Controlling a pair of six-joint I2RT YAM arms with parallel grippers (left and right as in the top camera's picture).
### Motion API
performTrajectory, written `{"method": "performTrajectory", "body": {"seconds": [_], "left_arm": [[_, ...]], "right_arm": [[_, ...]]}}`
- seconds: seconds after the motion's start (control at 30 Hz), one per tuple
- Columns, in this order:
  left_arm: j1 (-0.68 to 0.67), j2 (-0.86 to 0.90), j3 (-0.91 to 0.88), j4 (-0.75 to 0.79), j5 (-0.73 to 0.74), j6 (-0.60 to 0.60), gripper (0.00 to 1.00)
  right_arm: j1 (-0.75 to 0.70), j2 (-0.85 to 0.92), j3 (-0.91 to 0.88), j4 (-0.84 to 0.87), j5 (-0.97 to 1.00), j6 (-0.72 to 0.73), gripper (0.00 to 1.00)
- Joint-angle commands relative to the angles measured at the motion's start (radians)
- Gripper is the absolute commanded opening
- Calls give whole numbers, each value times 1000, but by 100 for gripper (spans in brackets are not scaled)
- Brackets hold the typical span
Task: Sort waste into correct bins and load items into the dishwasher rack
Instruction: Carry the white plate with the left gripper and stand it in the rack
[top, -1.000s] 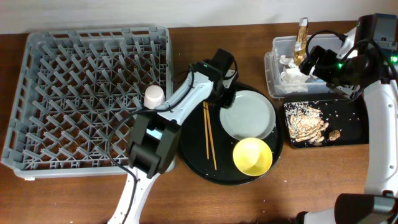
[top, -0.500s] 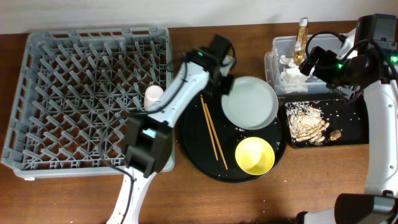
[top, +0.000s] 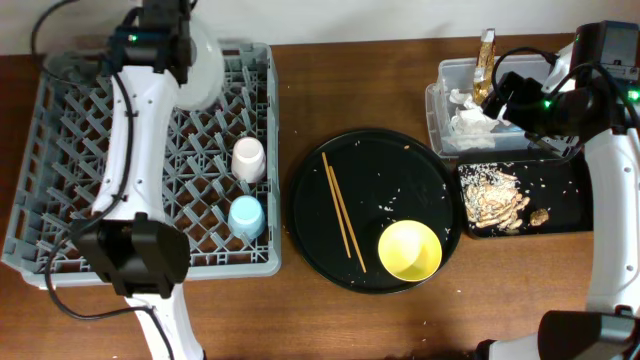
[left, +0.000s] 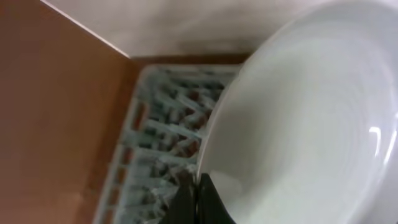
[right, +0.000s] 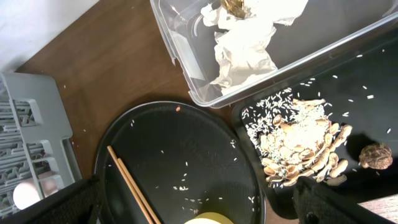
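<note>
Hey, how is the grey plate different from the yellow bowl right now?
Colour: the plate is pale grey, the yellow bowl bright yellow.
Place: the plate is at the far edge of the dishwasher rack, clamped by the left gripper; the bowl sits free on the round black tray.
Pose: the plate is tipped steeply on edge; the bowl rests upright, mouth up.
Both are round and look empty.

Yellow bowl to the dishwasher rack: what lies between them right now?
Overhead view: the chopsticks lie between the yellow bowl and the dishwasher rack, on the round black tray. Past the tray's rim, only bare table.
</note>
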Motion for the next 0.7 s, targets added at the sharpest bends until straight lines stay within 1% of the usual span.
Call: {"method": "performTrajectory", "body": {"seconds": [0.0, 0.1, 0.23, 0.27, 0.3, 0.33, 0.4, 0.47, 0.5, 0.53, 0.6, 0.67], "left_arm": [[19, 91, 11, 89, -73, 115, 1], [18, 130, 11, 159, -73, 159, 0], [18, 185, 11, 169, -68, 166, 0], [16, 190, 11, 169, -68, 166, 2], [13, 192, 11, 169, -64, 165, 16], [10, 192, 11, 169, -64, 165, 33], [2, 191, 12, 171, -65, 165, 49], [-6, 189, 18, 174, -65, 165, 59], [-11, 189, 39, 174, -65, 165, 65], [-17, 189, 69, 173, -65, 160, 69], [-22, 189, 159, 171, -64, 149, 81], [-22, 189, 252, 143, -43, 145, 87]], "right_arm": [[1, 4, -6, 2, 5, 7, 98], [1, 4, -6, 3, 5, 7, 99], [1, 4, -6, 3, 5, 7, 98], [1, 4, -6, 3, 5, 7, 99], [1, 4, -6, 3, 5, 7, 98], [1, 4, -6, 3, 5, 7, 98], [1, 4, -6, 3, 5, 7, 98], [1, 4, -6, 3, 5, 7, 98], [1, 4, -6, 3, 5, 7, 98], [1, 4, -6, 3, 5, 7, 99], [1, 4, -6, 3, 5, 7, 98], [1, 4, -6, 3, 5, 7, 98]]}}
